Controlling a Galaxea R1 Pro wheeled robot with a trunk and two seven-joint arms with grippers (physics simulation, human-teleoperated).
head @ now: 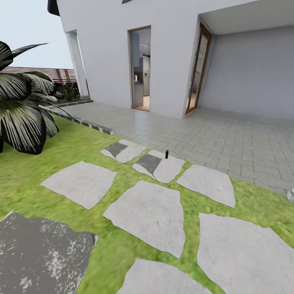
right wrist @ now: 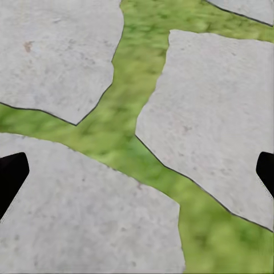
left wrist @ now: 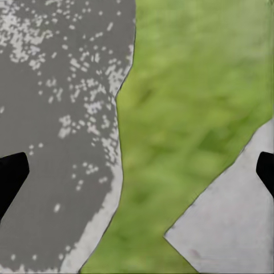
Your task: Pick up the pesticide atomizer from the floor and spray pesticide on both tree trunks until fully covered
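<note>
Both my claws hang spread and empty over slabs and grass, tiny red-tipped black atomizer (head: 166, 153) upright at twelve o'clock — a clumsy reach could topple it.

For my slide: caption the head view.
Pesticide atomizer standing upright on a stepping slab beside the paving, house behind.

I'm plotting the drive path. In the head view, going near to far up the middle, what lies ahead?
Large pale slab → slab with a dark patch → pesticide atomizer standing at its far edge → grey paving → open doorway.
</note>
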